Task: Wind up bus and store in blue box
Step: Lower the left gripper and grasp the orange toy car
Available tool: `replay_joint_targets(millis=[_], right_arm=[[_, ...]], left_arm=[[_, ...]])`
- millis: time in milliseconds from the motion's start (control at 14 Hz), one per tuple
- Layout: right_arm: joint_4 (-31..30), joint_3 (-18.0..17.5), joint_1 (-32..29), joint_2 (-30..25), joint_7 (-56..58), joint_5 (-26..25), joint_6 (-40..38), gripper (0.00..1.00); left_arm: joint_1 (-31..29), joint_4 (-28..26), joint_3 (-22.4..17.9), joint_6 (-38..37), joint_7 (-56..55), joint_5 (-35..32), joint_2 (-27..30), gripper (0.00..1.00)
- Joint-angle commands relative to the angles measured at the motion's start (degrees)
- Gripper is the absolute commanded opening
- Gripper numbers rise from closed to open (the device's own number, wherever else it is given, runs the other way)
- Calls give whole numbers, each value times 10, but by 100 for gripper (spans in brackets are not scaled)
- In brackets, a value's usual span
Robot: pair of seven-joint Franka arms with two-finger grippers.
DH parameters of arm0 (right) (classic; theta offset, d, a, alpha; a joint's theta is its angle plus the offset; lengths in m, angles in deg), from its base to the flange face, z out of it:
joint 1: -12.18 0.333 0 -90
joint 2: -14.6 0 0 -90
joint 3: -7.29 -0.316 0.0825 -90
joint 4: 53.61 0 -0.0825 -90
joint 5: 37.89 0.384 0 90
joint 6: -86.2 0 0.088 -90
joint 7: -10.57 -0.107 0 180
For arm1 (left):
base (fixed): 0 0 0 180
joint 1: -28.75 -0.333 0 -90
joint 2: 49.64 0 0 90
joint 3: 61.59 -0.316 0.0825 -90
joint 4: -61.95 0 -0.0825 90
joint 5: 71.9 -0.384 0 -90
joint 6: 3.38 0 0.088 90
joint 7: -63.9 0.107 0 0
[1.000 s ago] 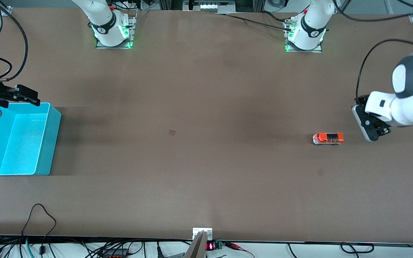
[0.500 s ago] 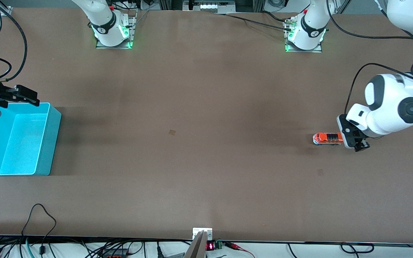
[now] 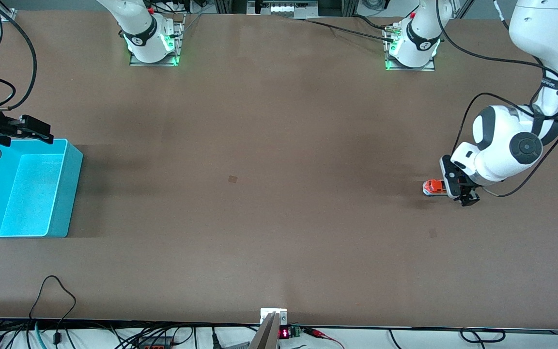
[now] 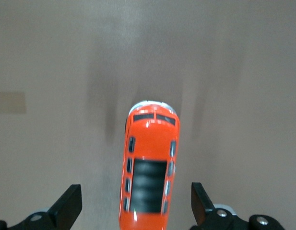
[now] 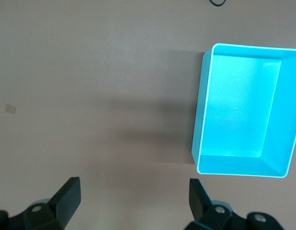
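The small orange bus (image 3: 433, 186) lies on the brown table toward the left arm's end, its white front end pointing toward the right arm's end. My left gripper (image 3: 457, 189) is over the bus's rear half and hides it in the front view. In the left wrist view the bus (image 4: 148, 167) lies lengthwise between the open left gripper (image 4: 136, 203), with a gap on each side. The blue box (image 3: 27, 194) stands empty at the right arm's end. My right gripper (image 3: 34, 130) waits open over the table by the box's rim, holding nothing. The right wrist view shows the right gripper (image 5: 134, 196) and the blue box (image 5: 243, 115).
A small tan patch (image 3: 232, 179) marks the table's middle and another patch (image 3: 432, 233) lies nearer the front camera than the bus. Cables (image 3: 56, 295) run along the table's front edge. Both arm bases (image 3: 153, 43) stand at the back edge.
My left gripper has swung from beside the bus toward the right arm's end and now stands over the bus's rear half. The bus, the box and the right arm have not moved.
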Motion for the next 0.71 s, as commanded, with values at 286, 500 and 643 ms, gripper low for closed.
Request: replay_joint_targets(millis=[286, 500, 643], right_arm=[[-1, -2, -2, 1, -9, 3, 3, 100], [-1, -2, -2, 1, -9, 3, 3, 100], [0, -1, -3, 1, -9, 3, 3, 100]], left_arm=[[-6, 1, 23, 9, 27, -10, -13, 75], [-20, -4, 23, 7, 50, -10, -13, 54], [-22, -6, 23, 7, 50, -10, -15, 48]])
